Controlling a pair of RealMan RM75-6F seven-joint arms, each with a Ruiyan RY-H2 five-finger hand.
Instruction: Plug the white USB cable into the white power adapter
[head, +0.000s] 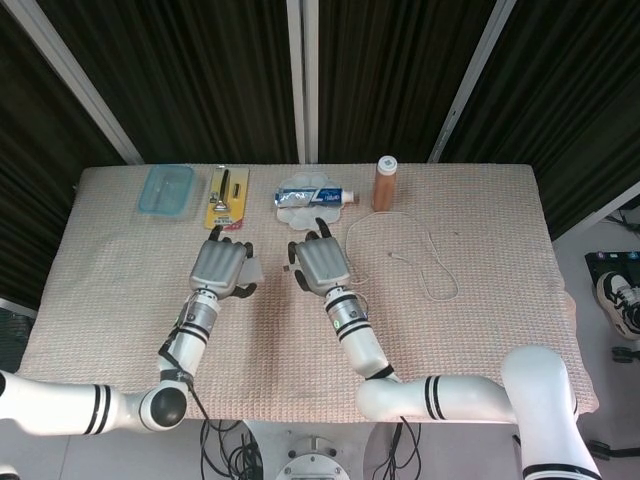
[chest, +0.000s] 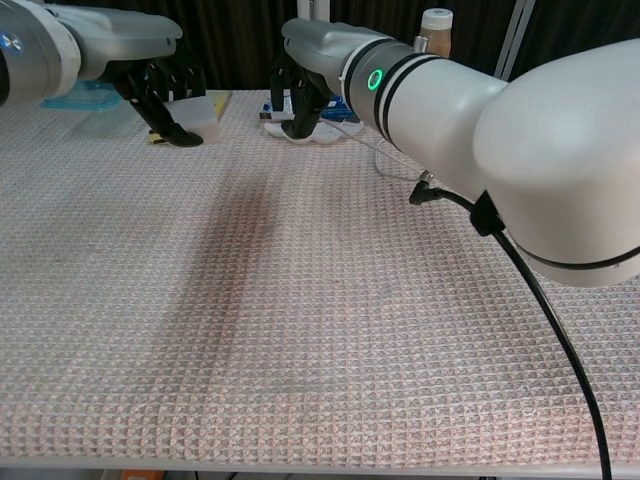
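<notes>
My left hand (head: 222, 267) holds the white power adapter (head: 252, 270) a little above the cloth at centre left; in the chest view the adapter (chest: 196, 110) shows below the dark fingers (chest: 160, 95). My right hand (head: 320, 264) pinches the USB plug (head: 291, 267) of the white cable, a short gap to the right of the adapter. The rest of the white cable (head: 444, 272) trails in loops over the cloth to the right. In the chest view the right hand (chest: 305, 62) is at top centre, and the plug is hard to make out there.
Along the far edge of the cloth-covered table (head: 480, 330) lie a blue lidded box (head: 166, 189), a yellow razor package (head: 226, 195), a white plate with a toothpaste tube (head: 312, 197) and a brown bottle (head: 384, 183). My right forearm (chest: 480, 110) fills the right of the chest view.
</notes>
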